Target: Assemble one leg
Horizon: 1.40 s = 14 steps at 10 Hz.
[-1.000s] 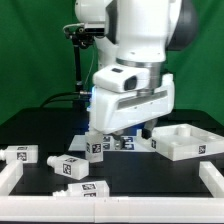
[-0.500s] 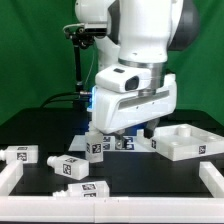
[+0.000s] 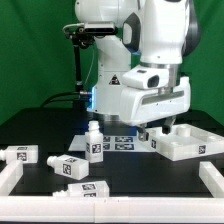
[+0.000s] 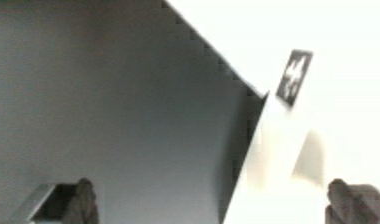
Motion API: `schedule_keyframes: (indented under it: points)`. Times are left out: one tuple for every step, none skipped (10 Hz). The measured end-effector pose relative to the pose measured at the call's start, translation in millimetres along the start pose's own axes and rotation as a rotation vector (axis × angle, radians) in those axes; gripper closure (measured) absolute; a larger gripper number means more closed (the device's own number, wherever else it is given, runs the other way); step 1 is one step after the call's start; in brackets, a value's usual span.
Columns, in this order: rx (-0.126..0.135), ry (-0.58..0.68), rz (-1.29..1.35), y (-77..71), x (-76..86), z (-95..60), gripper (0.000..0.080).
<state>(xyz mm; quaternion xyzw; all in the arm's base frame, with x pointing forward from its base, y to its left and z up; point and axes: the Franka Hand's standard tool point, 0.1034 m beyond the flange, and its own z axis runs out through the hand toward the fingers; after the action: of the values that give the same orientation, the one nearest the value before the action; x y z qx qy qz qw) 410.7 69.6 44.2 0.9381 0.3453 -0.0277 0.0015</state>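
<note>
Spread apart and holding nothing, the two-finger gripper (image 3: 155, 126) hangs low by a corner of the large flat white tray-like tabletop (image 3: 190, 145). It is well apart from the small white plastic peg-like leg (image 3: 95, 142), which stands upright, stubby neck up, just beside the marker board (image 3: 122, 144); standing so, it likely offers its sides for a pinch from above. Three similar legs (image 3: 68, 166) lie on their sides on the black table (image 3: 40, 135), toward the exterior view's left. The wrist view shows both dark fingertips (image 4: 62, 200) with a bare gap between them, and a tagged white edge (image 4: 290, 80), probably the tabletop; no leg appears there.
</note>
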Motion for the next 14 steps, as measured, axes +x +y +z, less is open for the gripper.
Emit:
schedule_keyframes:
  points:
    - [-0.002, 0.003, 0.0, 0.6, 1.0, -0.4, 0.015]
    - [0.001, 0.0, 0.009, 1.3, 0.2, 1.2, 0.015]
    - [-0.002, 0.007, 0.083, -0.4, 0.8, 4.3, 0.015]
    - [-0.004, 0.023, 0.137, -20.2, 0.7, 9.8, 0.015]
    - [-0.004, 0.032, 0.123, -36.2, -2.0, 18.2, 0.015]
    - [-0.008, 0.053, 0.103, -42.2, -5.6, 29.1, 0.015]
    - [-0.009, 0.053, 0.108, -39.1, -8.9, 33.5, 0.015]
    - [-0.009, 0.054, 0.106, -38.8, -7.0, 31.6, 0.018]
    - [-0.009, 0.052, 0.105, -39.2, -7.5, 32.3, 0.018]
    - [-0.008, 0.051, 0.106, -39.2, -7.7, 32.6, 0.0359]
    - [-0.008, 0.051, 0.106, -39.2, -7.8, 32.7, 0.0359]
    - [-0.008, 0.051, 0.106, -39.2, -7.8, 32.7, 0.0561]
    - [-0.008, 0.05, 0.108, -38.3, -8.3, 32.3, 0.0695]
    - [0.009, 0.002, 0.14, -31.6, -16.1, 26.0, 0.0695]
